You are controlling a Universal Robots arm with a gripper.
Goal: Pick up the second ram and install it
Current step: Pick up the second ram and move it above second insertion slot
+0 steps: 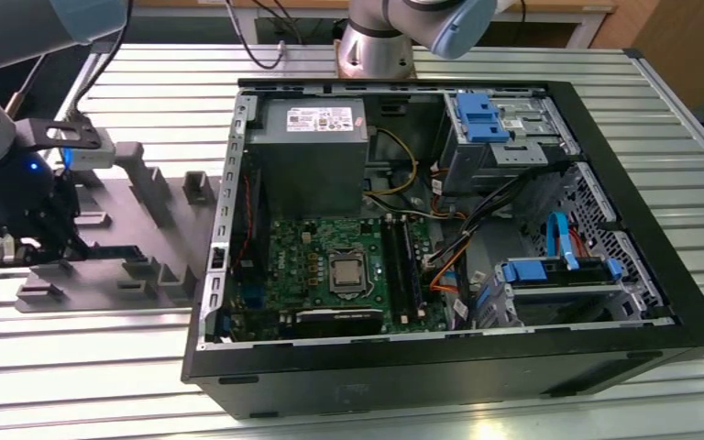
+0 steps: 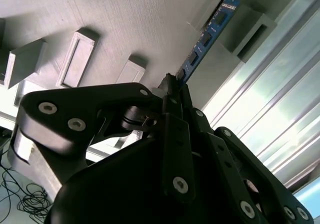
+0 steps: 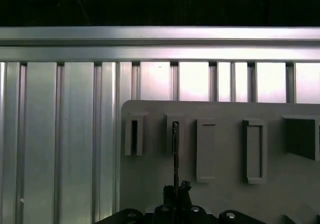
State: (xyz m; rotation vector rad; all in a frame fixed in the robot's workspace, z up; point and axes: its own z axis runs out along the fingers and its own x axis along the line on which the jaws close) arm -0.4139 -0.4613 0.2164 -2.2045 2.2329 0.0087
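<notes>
Matt claw (image 2: 172,82), plastic holder (image 3: 230,159), shiny metal table (image 3: 65,134)

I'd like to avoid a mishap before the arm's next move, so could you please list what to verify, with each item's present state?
1. The pincer is shut on the second ram: ok.
2. The ram sits straight in the grip, seen edge-on in the first wrist view: ok.
3. The ram is clear of the gray holder: cannot tell.
4. The computer case is open and the motherboard exposed: ok.
5. A long black slot is free to take it: cannot tell.
</notes>
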